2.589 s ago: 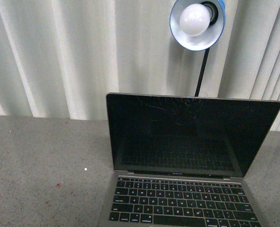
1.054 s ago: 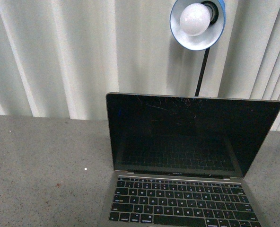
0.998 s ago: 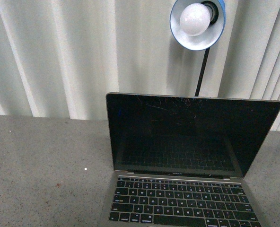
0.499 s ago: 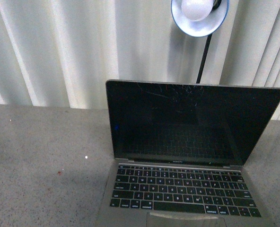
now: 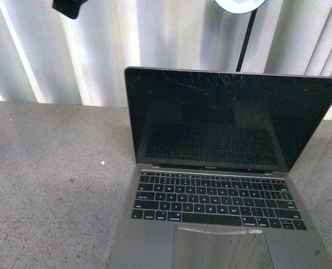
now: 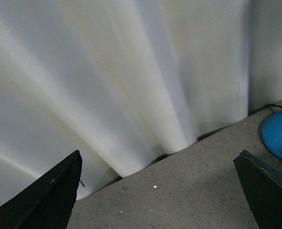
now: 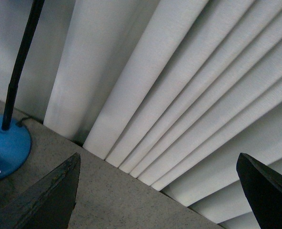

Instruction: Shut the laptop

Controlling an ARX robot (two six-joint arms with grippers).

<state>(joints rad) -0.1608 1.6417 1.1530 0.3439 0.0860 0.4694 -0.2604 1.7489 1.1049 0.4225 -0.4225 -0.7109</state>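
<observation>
The laptop [image 5: 227, 120] stands open on the grey table in the front view, its scratched black screen upright and facing me. Its black keyboard [image 5: 216, 199] and large trackpad [image 5: 219, 249] lie towards the front edge. The laptop shows in neither wrist view. My left gripper [image 6: 160, 191] is open and empty, and its dark fingertips [image 6: 45, 200] frame bare table and white curtain. My right gripper [image 7: 157, 195] is open and empty and faces the curtain beyond the table. A dark shape [image 5: 69, 7] at the top left of the front view may be part of my left arm.
A blue desk lamp stands behind the laptop; its shade [image 5: 240, 4] and black pole [image 5: 247, 39] show in the front view. Its blue base shows in the left wrist view [image 6: 280, 138] and the right wrist view [image 7: 5, 148]. A white pleated curtain [image 5: 171, 33] backs the speckled grey table [image 5: 48, 185].
The front view has shifted: the laptop sits higher in frame with more keyboard and the trackpad showing, and the lamp shade is nearly out at the top. A dark shape has appeared at top left. The lid stays open.
</observation>
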